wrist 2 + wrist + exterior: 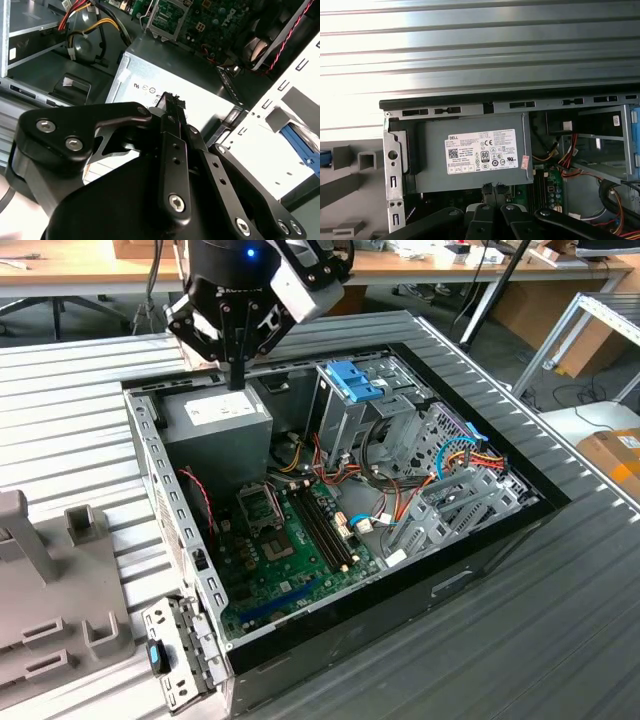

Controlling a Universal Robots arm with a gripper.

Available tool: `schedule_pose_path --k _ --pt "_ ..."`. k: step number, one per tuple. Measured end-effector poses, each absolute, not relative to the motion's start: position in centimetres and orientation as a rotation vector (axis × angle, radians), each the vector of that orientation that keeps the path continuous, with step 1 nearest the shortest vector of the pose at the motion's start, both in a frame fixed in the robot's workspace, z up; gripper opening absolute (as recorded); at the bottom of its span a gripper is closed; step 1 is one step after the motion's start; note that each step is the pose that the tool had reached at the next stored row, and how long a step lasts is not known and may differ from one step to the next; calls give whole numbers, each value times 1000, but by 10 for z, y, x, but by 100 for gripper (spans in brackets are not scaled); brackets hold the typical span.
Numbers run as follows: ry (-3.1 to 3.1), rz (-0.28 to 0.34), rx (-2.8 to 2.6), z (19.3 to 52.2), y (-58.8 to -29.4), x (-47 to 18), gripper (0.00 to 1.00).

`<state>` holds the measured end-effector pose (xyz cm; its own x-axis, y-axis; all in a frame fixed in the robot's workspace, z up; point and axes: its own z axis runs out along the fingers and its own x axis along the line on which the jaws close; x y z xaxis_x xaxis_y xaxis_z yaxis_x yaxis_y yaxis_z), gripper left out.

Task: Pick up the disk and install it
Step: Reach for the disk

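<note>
Tool (pixel 237 378) hangs fingers-down over the rear corner of the PC case (pixel 450 575), tips just above the grey PSU box (pixel 215 430). In both wrist views the fingers are pressed together w/ nothing between them, so closed + empty. Pick not yet done by my read. Case lies on its side on the ribbed worktop (pixel 80 390), open face up, prob so bays + board can be reached from above. Drive cage (pixel 345 425) w/ blue latch (pixel 352 380) stands inside, on the exterior view's right of the PSU box. Disk (pixel 324 159): I take it to be the blue sliver beside the grey fixture (pixel 367 160) outside the case, well apart from tool. Fixture prob keeps it propped + clear of the case for an easy grasp. Body + label cut off, so facing and long axis: can't tell. A blue strip (pixel 300 145) past the case's side wall in the second wrist view may be the same carrier edge, running slantwise, not sure
</note>
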<state>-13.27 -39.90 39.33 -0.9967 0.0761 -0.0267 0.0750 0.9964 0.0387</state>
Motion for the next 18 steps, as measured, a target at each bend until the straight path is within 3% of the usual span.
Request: schedule_pose_path --k 18 --pt "3111 59 118 393 -399 -153 11"
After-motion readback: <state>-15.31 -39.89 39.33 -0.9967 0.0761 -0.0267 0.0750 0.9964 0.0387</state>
